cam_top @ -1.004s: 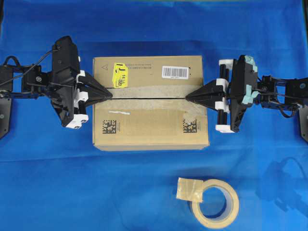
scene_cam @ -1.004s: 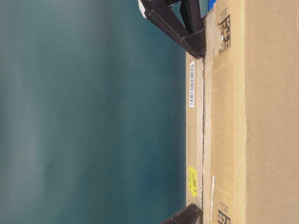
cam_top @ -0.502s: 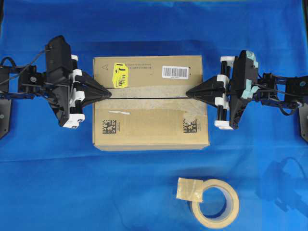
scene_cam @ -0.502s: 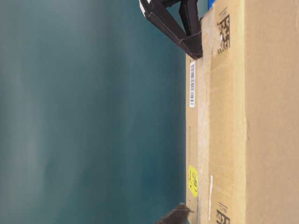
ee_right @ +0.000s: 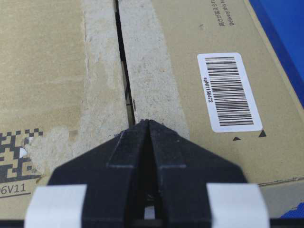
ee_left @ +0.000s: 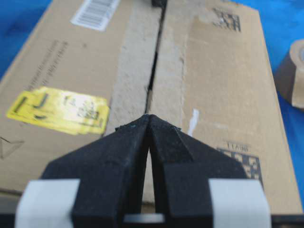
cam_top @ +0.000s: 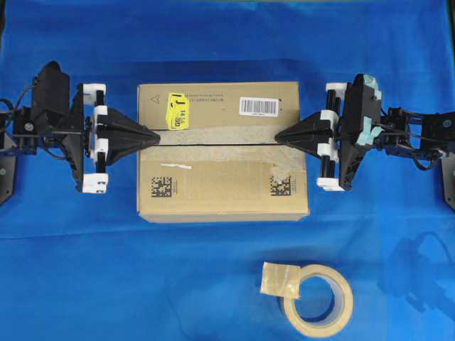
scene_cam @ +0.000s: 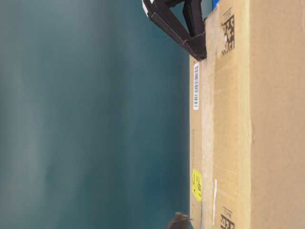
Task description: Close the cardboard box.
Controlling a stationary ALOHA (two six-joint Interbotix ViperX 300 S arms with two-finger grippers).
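Lying flat on the blue cloth-covered table [cam_top: 213, 284], the large brown corrugated cardboard box [cam_top: 220, 192] occupies the centre of the overhead view, with its two long top flaps folded down and meeting along a narrow dark centre seam [cam_top: 220, 144]. Strips of torn, pale tape residue run along both sides of that seam. The far flap carries a yellow rectangular sticker [cam_top: 177, 111] near the left end and a white barcode label [cam_top: 259, 106] near the right end. The near flap carries two black data-matrix codes [cam_top: 161, 187], one toward each end, and a short white tape scrap [cam_top: 175, 167].

The left black gripper [cam_top: 155, 136] points at the left end of the seam; its fingers are pressed together at the tips and hold nothing. In the left wrist view the tip [ee_left: 148, 118] sits over the box edge in line with the seam. The right black gripper [cam_top: 277, 140] points at the right end of the seam, its tip over the box top; its fingers are likewise closed together and empty, as the right wrist view confirms [ee_right: 145, 122]. Whether either tip touches the cardboard cannot be determined.

A beige roll of masking tape [cam_top: 318, 298] lies on the cloth in front of the box, well apart from it, toward the right.
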